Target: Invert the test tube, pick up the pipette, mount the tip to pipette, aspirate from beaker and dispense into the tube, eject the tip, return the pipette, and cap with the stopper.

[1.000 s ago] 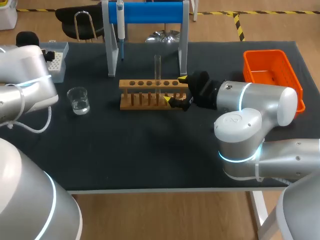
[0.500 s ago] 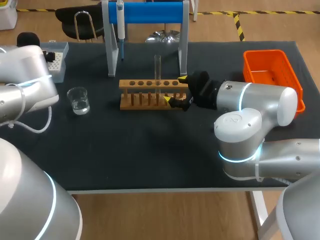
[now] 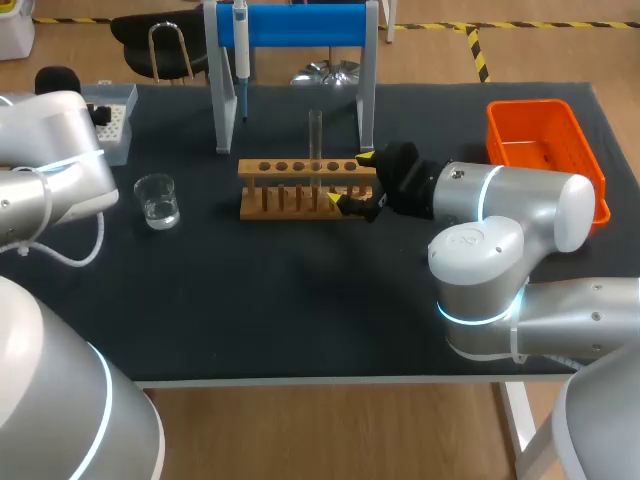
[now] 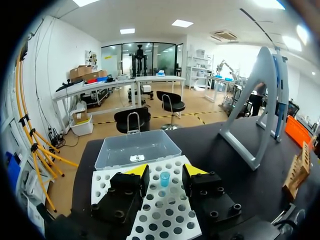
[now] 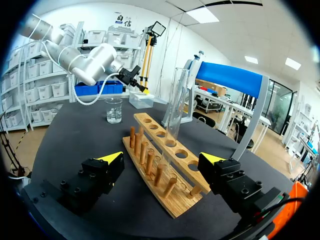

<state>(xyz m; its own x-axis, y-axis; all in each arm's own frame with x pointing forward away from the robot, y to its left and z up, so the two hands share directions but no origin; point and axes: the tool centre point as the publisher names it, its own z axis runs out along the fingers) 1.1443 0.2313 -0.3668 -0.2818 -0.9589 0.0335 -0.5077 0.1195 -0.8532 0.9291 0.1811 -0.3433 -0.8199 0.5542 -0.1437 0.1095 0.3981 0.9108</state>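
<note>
A clear test tube [image 3: 316, 138] stands upright in the wooden rack [image 3: 300, 187]. My right gripper [image 3: 350, 180] is open, its yellow tips on either side of the rack's right end. In the right wrist view the rack [image 5: 161, 161] lies between the spread fingers of the right gripper [image 5: 162, 161], with the test tube [image 5: 175, 107] ahead. The pipette [image 3: 241, 48] hangs on the blue stand [image 3: 300, 25]. My left gripper [image 4: 165, 171] hovers open over the white tip box [image 4: 152, 212]; a single blue tip [image 4: 165, 178] sits between its fingers, untouched. The beaker [image 3: 157, 200] holds clear liquid.
An orange bin [image 3: 545, 148] sits at the right of the table. The tip box [image 3: 112, 122] is at the far left, its clear lid [image 4: 137, 150] lying beyond it. The dark mat in front of the rack is bare.
</note>
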